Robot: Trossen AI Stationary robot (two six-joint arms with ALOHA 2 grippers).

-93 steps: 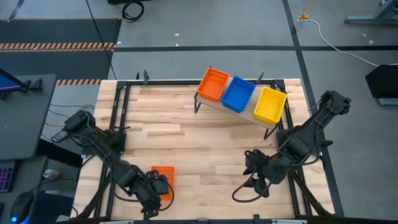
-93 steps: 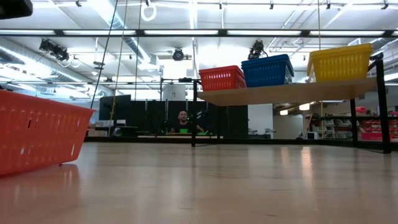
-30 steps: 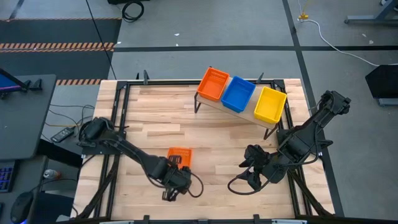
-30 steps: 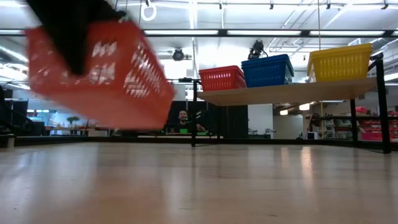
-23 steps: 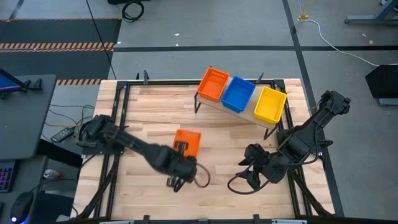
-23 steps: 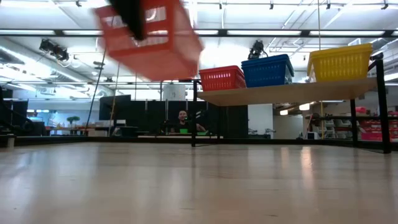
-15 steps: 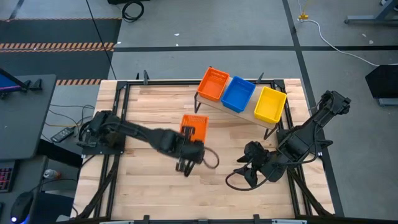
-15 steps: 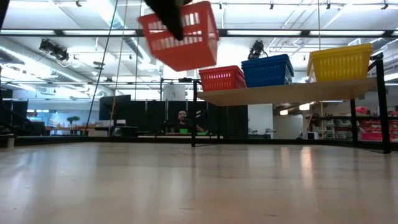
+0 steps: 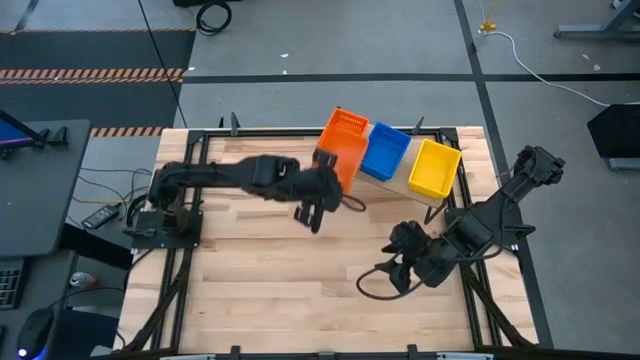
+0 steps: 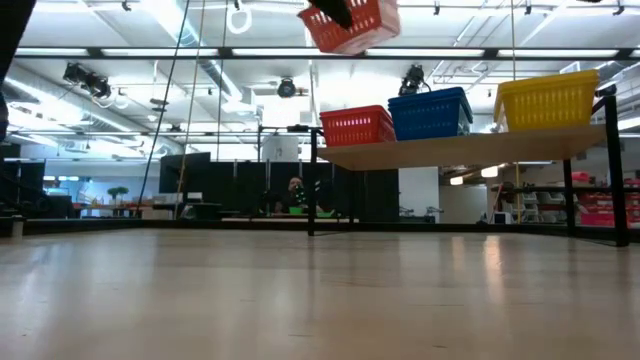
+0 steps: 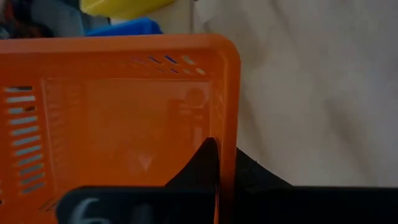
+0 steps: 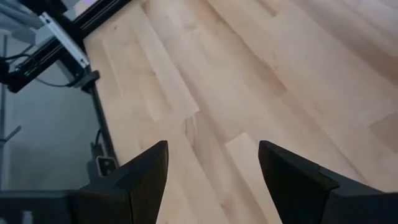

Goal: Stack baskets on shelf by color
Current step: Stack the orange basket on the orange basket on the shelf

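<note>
My left gripper [image 9: 322, 188] is shut on an orange basket [image 9: 340, 165] and holds it high in the air at the left end of the shelf [image 10: 460, 150]; in the low view that basket [image 10: 350, 22] hangs above shelf level. On the shelf stand another orange basket [image 9: 350, 125], a blue basket [image 9: 383, 152] and a yellow basket [image 9: 433, 168], side by side on their bottoms. My right gripper [image 9: 395, 262] waits open over the table's near right part, with nothing between its fingers [image 12: 146, 174]. My left gripper pinches one side wall [image 11: 227, 134] of the orange basket, one finger [image 11: 208, 165] inside the basket and the other outside it. The basket is lifted clear of table and shelf, tilted, partly over the orange basket on the shelf.
The shelf stands on thin black legs [image 10: 312, 190] at the table's far right. The slatted wooden tabletop [image 9: 300, 290] lies bare between the two arms. A person [image 10: 294, 195] sits in the room beyond the table.
My left gripper has carried the orange basket up and toward the table's far right, from the table's near left part to the shelf's left end. The basket has stayed in the hold and risen above shelf level. It now overlaps the orange basket on the shelf.
</note>
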